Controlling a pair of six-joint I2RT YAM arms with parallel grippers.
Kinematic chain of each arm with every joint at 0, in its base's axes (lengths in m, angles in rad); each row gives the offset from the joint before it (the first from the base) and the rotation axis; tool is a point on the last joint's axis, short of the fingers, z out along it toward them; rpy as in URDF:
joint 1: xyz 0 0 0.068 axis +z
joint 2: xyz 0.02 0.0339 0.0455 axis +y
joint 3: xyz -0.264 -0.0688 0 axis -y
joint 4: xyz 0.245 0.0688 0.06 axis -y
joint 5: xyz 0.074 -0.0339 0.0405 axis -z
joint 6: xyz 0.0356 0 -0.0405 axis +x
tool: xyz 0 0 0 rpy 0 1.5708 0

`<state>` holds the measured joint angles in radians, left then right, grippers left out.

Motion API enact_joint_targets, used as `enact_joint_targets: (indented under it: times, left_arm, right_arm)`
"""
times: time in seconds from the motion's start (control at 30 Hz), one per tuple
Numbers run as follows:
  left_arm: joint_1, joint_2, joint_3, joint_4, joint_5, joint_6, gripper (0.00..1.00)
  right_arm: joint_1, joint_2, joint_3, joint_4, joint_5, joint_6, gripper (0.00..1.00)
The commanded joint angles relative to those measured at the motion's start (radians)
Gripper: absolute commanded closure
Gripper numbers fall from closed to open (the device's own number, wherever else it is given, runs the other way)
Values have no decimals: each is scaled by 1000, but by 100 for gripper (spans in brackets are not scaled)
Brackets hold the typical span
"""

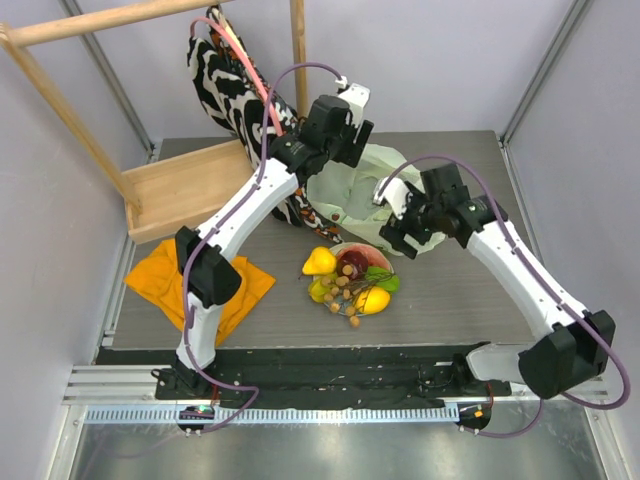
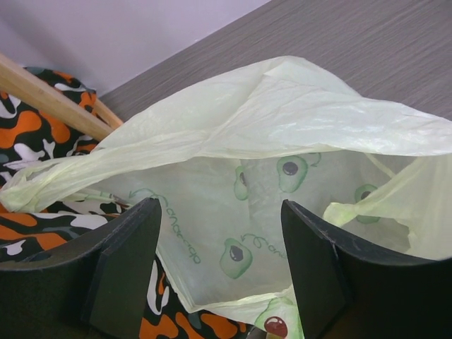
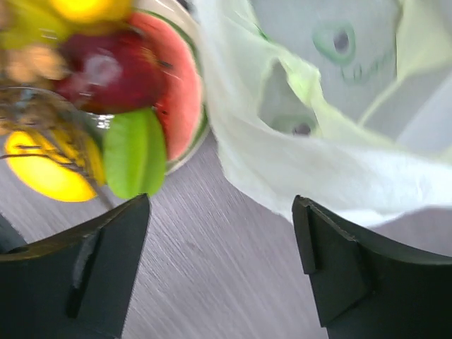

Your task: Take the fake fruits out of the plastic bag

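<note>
Both arms' jaws gape empty, the crinkly pale-green plastic bag (image 1: 350, 195) between them and the glossy plastic fruits (image 1: 345, 280) heaped beside it, nearer the right arm (image 1: 520, 270).

Table (image 1: 450, 300): grey, wood-grained, flat.

Carries at back centre a crumpled pale-green plastic bag (image 1: 350, 195), mouth open, printed with small avocado motifs.

Carries just in front of the bag a tight cluster of fake fruits (image 1: 345, 282):
- yellow pear (image 1: 319, 262) at the left;
- red watermelon slice (image 1: 358, 256) at the back, just beside the bag;
- brownish grape bunch (image 1: 342, 292) in the middle;
- yellow oval (image 1: 373, 300) at the front right;
- green piece (image 1: 384, 281) touching that oval.

Carries at the near left an orange cloth (image 1: 160, 280), lying flat.

Carries at the back left a shallow wooden tray (image 1: 185, 185), overlapping the table's left edge.

Carries the lower end of a zebra-patterned cloth bag (image 1: 298, 208), between tray and plastic bag.
</note>
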<state>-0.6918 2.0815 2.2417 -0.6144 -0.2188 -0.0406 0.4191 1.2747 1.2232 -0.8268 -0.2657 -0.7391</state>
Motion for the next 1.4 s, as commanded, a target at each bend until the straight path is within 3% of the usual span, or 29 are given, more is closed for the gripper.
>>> enact_joint_targets:
  times: [0.0, 0.1, 0.23, 0.37, 0.4, 0.5, 0.57, 0.6, 0.63, 0.67, 0.73, 0.8, 0.93, 1.07, 1.1, 1.13, 1.23, 1.27, 1.33, 1.37]
  left_arm:
    - [-3, -104, 47, 2, 117, 25, 26]
    - [-3, -141, 35, -16, 194, 36, 26]
    - [-3, -187, 12, -27, 214, 38, 26]
    - [-3, -230, -19, -30, 213, 84, 26]
    - [-3, -245, -25, -31, 214, 90, 26]
    - [-3, -264, -42, -42, 260, 102, 26]
    - [-3, -270, -56, -45, 263, 102, 26]
    - [-3, -271, -59, -50, 263, 102, 25]
    - [-3, -271, -68, -53, 265, 104, 24]
    - [-3, -271, -77, -62, 265, 107, 18]
    - [-3, -282, -99, -68, 274, 108, 13]
    - [0, -304, -152, -76, 288, 110, 1]
    - [37, -449, -316, -85, 360, 76, 0]
    - [64, -713, -661, -1, 378, 113, 0]
    - [64, -768, -811, 8, 371, 131, 0]
    - [69, -881, -877, 15, 342, 162, 0]
    - [81, -1018, -1105, -7, 250, 209, 0]
    - [131, -1079, -1152, -11, 154, 197, 0]
    - [249, -1110, -1217, -18, 144, 145, 0]
    - [408, -1101, -1226, -15, 179, 84, 0]
  right_arm:
    - [-109, 96, 19, 22, -3, 104, 14]
    - [-134, 210, 36, 89, 34, 148, 18]
    - [-207, 379, 119, 279, 161, 282, 16]
    - [-370, 633, 396, 351, 238, 418, 16]
    - [-396, 661, 515, 353, 261, 441, 16]
    - [-480, 700, 658, 351, 261, 466, 16]
    - [-502, 672, 671, 342, 180, 480, 15]
    - [-500, 614, 647, 333, 131, 483, 12]
    - [-500, 583, 624, 313, -11, 492, 10]
    - [-494, 542, 555, 307, -74, 509, 1]
    - [-476, 418, 468, 296, -203, 538, 0]
    - [-436, 289, 324, 291, -221, 549, 0]
    - [-419, 85, -9, 385, -40, 698, 0]
    - [-419, -8, -102, 344, 180, 797, 0]
    - [-419, -12, -109, 328, 210, 810, 0]
    - [-419, -21, -126, 310, 238, 819, 0]
    - [-421, -50, -174, 321, 293, 810, 0]
    - [-421, -55, -185, 327, 293, 816, 0]
    - [-421, -61, -214, 341, 295, 834, 0]
    - [-421, -63, -221, 342, 298, 854, 0]
